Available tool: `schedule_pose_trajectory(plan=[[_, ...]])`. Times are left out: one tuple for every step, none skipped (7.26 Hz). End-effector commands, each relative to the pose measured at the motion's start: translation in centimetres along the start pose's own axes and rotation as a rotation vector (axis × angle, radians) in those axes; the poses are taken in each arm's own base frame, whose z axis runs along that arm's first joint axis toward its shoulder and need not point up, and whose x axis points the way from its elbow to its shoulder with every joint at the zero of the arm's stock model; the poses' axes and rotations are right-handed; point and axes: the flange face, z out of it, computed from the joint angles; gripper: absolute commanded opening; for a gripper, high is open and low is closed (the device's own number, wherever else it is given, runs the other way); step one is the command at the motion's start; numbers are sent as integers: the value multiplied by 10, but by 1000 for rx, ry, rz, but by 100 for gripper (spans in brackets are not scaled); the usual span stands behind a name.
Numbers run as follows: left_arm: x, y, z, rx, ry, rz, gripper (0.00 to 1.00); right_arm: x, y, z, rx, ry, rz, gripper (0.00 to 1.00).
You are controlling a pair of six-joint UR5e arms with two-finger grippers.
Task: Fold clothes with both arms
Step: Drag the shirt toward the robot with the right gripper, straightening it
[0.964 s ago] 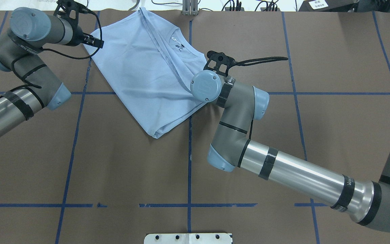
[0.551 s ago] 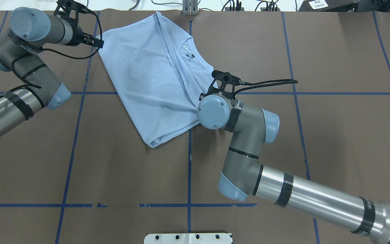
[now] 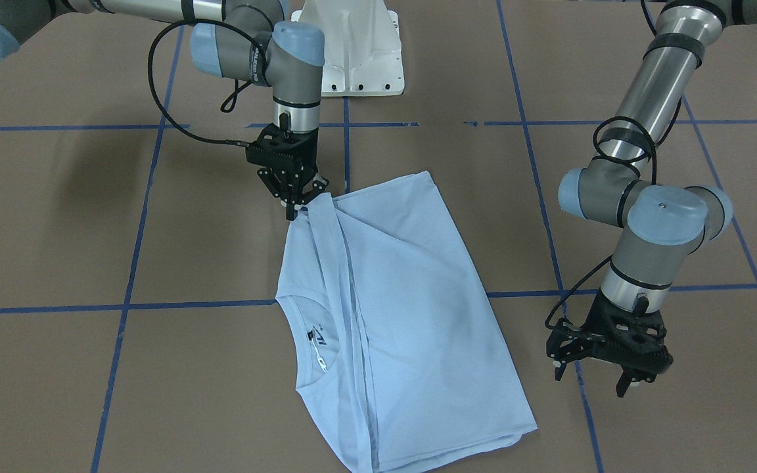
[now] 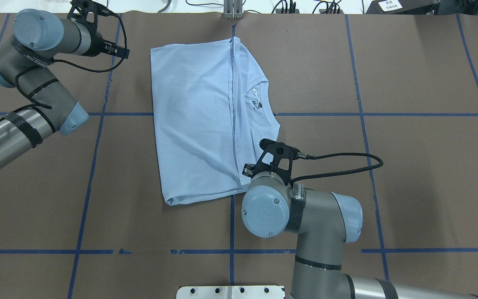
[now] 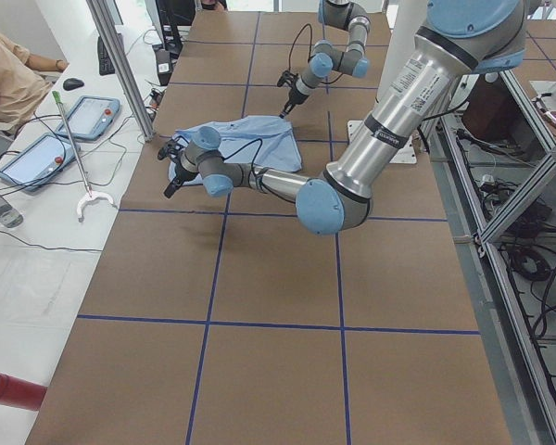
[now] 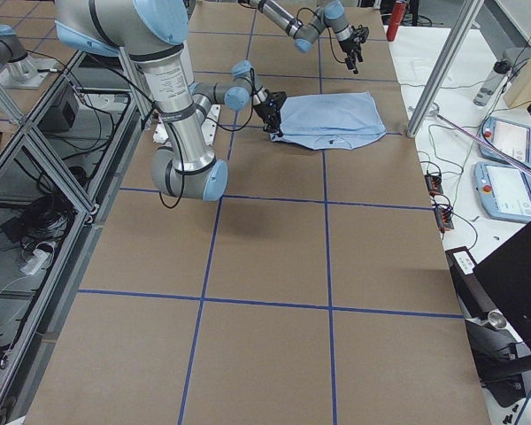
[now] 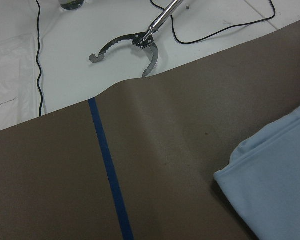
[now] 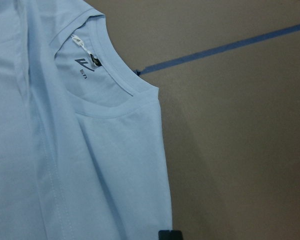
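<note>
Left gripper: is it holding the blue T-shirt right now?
No, the left gripper hangs open beside the T-shirt, with a gap of bare table between them.

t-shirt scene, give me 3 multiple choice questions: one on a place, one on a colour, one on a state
1. Where does the right gripper grip the T-shirt?
A) the collar
B) the corner nearest the robot
C) the far edge

2. What colour are the tape lines on the table?
A) blue
B) red
C) yellow

3. How is the left gripper?
A) shut on a sleeve
B) shut on nothing
C) open, apart from the T-shirt

Answers:
1 B, the front-facing view shows it closed on that corner.
2 A, the lines are blue on the brown surface.
3 C, it is spread wide beside the T-shirt without touching it.
</note>
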Motion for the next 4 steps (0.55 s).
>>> schedule_pose_trajectory(plan=[[6,2,1,-2,7,-1,100,4,37,-15,-1,-6,-14,0],[7,2,0,-1,9,0,100,8,38,-12,-7,1,-33,52],[9,0,-2,4,12,1,100,11,36,-9,-10,4,-125,100],[9,0,-2,4,12,-1,100,10,28,-10,-4,-1,-231,100]])
